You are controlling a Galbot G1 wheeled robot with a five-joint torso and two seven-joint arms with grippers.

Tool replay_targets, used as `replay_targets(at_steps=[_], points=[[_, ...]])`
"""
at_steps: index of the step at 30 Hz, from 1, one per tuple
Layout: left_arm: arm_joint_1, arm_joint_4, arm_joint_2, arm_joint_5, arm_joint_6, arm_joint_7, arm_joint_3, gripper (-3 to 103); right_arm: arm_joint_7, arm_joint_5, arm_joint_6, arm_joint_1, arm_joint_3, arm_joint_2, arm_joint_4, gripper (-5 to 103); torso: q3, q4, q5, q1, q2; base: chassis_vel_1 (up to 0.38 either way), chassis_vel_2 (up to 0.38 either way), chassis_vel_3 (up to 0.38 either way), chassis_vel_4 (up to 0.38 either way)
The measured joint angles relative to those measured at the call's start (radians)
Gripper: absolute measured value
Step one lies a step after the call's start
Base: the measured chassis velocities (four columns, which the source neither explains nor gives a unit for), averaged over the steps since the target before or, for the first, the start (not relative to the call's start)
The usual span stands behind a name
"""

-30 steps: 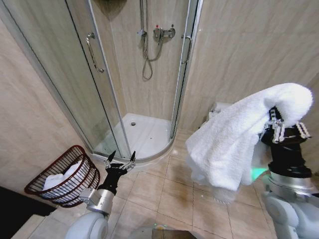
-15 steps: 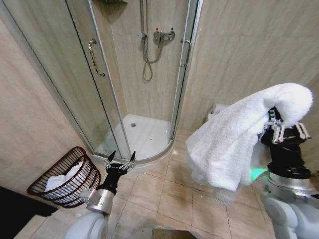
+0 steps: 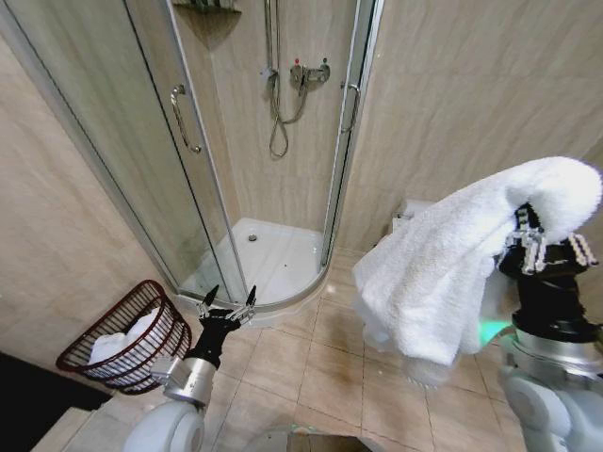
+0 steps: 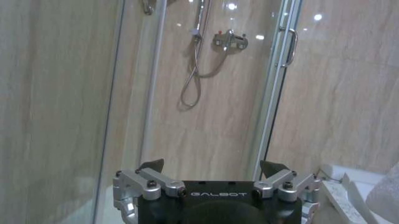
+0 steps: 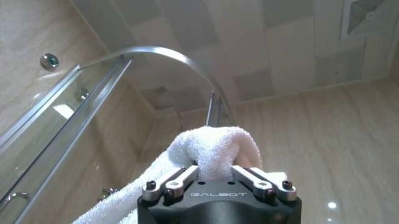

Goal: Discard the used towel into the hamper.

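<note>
Where the tiled floor meets the beige wall at the lower left of the head view, the hamper is seen: a small round basket of dark reddish-brown open-weave wire, narrowing toward its base and tipped so that its open mouth faces up. Some white cloth is lodged inside it against the wire. The used towel, thick, white and fluffy, is held well apart from the hamper on the right side, draped in a long fold that hangs down to the left of the right arm. The right end effector is raised upward and is closed on a bunched ridge of the towel, the cloth being pinched between its two fingers in the right wrist view. The left end effector is held low, just right of the hamper and above the floor, with its fingers spread wide and nothing between them. Behind both, a corner shower enclosure with glass doors, a white tray and a hanging hose is set against the wall.
</note>
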Motion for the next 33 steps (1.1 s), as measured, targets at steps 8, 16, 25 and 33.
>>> replay_targets(at_steps=[8,16,25,33], points=[[0.0,0.0,0.0,0.0,0.0,0.0,0.0,100,0.002,0.0,-0.004,0.013,0.001,-0.022,-0.007,8,0.021,0.0,0.0,0.015,0.036,0.0,0.0,0.0,0.0],[0.0,0.0,0.0,0.0,0.0,0.0,0.0,100,0.0,-0.001,-0.004,0.013,0.001,-0.015,-0.012,8,0.04,-0.0001,-0.0001,0.031,0.07,0.0,0.0,0.0,0.0],[0.0,0.0,0.0,0.0,0.0,0.0,0.0,100,0.0,-0.004,-0.003,0.014,-0.001,-0.016,-0.016,8,0.063,-0.0001,0.0,0.049,0.112,0.0,0.0,0.0,0.0],[0.0,0.0,0.0,0.0,0.0,0.0,0.0,100,-0.001,-0.004,-0.003,0.018,-0.003,-0.015,-0.018,8,0.085,0.0,-0.0001,0.065,0.15,0.0,0.0,0.0,0.0]])
